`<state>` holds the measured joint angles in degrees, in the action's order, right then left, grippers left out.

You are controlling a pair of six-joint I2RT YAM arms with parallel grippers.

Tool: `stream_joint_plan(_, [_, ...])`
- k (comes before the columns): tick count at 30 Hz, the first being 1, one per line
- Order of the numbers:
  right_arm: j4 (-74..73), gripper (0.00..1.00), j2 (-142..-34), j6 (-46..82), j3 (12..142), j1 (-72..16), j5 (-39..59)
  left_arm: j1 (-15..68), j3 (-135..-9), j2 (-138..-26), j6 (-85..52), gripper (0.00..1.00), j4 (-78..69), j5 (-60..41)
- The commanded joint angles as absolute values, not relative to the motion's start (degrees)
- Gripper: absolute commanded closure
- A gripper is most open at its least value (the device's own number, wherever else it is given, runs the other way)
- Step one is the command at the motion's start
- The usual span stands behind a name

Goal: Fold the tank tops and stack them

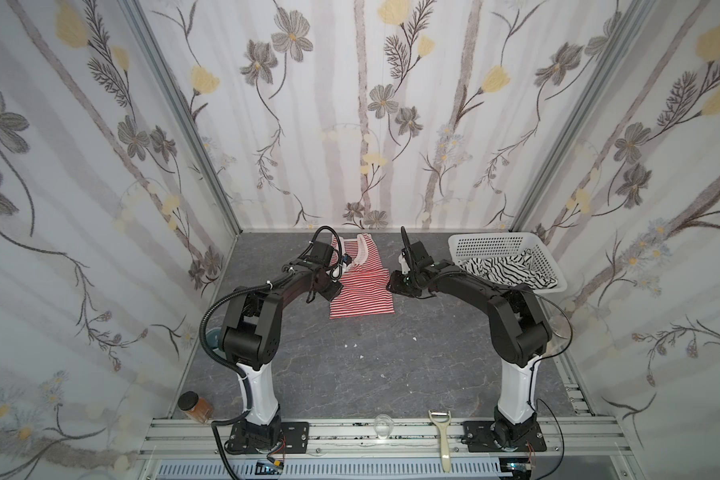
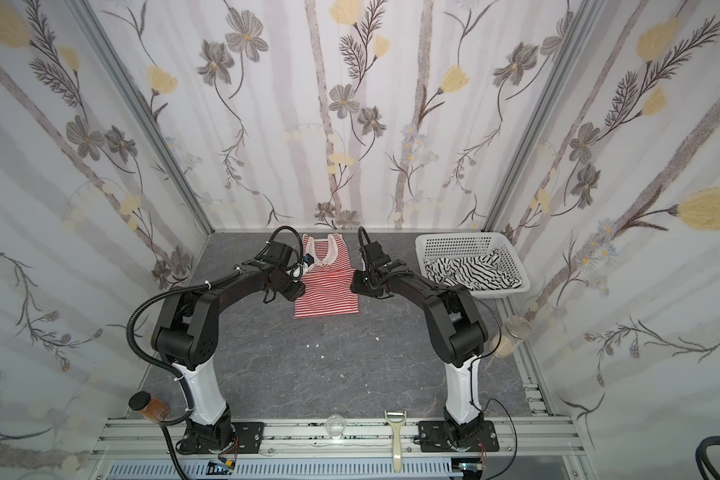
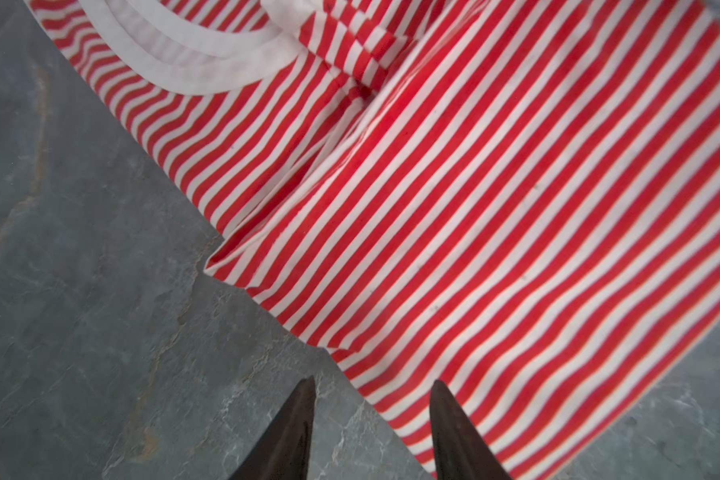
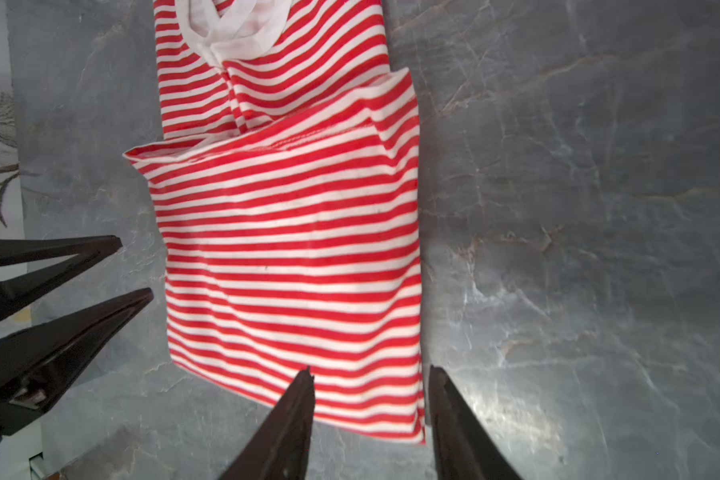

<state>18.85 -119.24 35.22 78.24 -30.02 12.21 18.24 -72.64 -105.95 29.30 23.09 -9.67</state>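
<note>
**Both end effectors stand open beside the folded red top**

At the near edge, a pale peeler [image 1: 440, 436] and a small clear cup [image 1: 382, 426] lie on the metal rail. A jar of brown powder [image 1: 195, 407] stands at the near left corner. The grey surface [image 1: 371, 374] carries a few small white scraps in its middle part.

Further in, closer to the far edge and about midway between the left and right edges, the red-and-white tank top [image 1: 360, 293] lies flat. It is folded: the hem part is turned up over the body, the fold faces the near edge, and the neckline with its pale trim [image 1: 364, 249] points to the far edge.

The left end effector [image 3: 373, 382] is at the left side of this top. Its fingers are apart and nothing is between them. The right end effector [image 4: 371, 370] is at the right side, also with a clear gap and holding nothing. In the right wrist view its tips frame the near right corner of the folded top. Whether any tip touches the cloth, I cannot tell.

In the far right corner stands a white perforated basket [image 1: 495, 245]. The black-and-white tank top [image 1: 499, 268] lies crumpled inside it.
</note>
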Motion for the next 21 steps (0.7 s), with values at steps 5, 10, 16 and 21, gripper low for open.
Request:
stream_joint_plan(5, [8.8,0.48,-112.6,40.4,64.2,-31.9,14.1,19.5,-61.3,-96.6,30.3,0.44,19.6,-11.4])
stream_joint_plan(10, [1.1,0.49,-112.0,44.5,58.6,-32.3,18.1,20.4,-53.7,-91.8,30.9,0.40,14.1,-9.9])
stream_joint_plan(16, [-3.2,0.50,-113.2,48.3,56.9,-32.0,18.3,21.3,-49.7,-90.7,31.5,0.40,10.2,-6.2])
stream_joint_plan(21, [-9.0,0.52,-114.9,51.7,55.6,-31.2,21.8,21.3,-48.9,-89.2,31.2,0.39,9.1,-6.7])
